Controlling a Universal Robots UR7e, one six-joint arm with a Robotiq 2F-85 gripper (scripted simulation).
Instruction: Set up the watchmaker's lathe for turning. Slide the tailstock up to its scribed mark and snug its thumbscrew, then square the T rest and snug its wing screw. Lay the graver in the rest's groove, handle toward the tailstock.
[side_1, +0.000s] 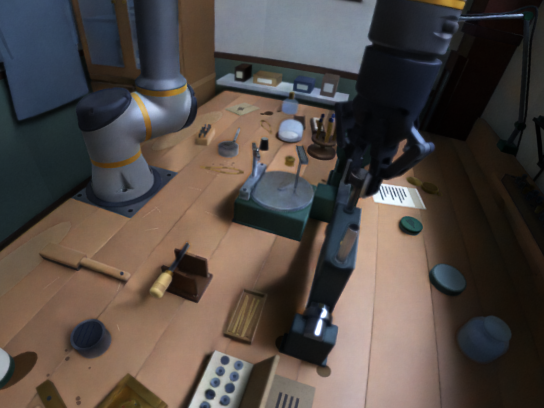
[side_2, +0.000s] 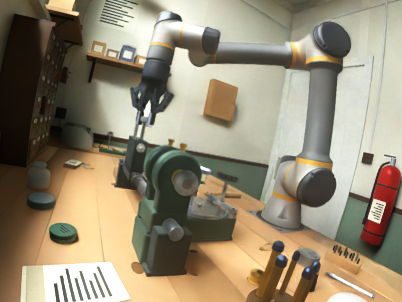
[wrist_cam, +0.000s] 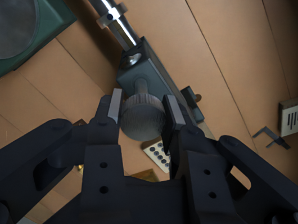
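The knurled thumbscrew (wrist_cam: 142, 120) on top of the dark tailstock (wrist_cam: 146, 77) is gripped by my gripper (wrist_cam: 142, 114), which is closed on its head. The tailstock (side_1: 345, 235) sits on the lathe bed, partway between the bed's near end block (side_1: 310, 337) and the green headstock (side_2: 167, 192). The T rest (side_1: 301, 167) stands on a thin post above the round grey plate (side_1: 282, 191), with its wing screw visible at its base. The graver (side_1: 167, 275), yellow-handled, leans on a brown wooden stand (side_1: 192, 275) on the bench's left.
A slotted wooden tray (side_1: 245, 315) lies near the bed's near end. A punch block (side_1: 220, 385) sits at the front edge. Round tins (side_1: 446, 278) and a paper sheet (side_1: 398, 195) lie to the right. My arm's base (side_1: 122, 165) stands at the left.
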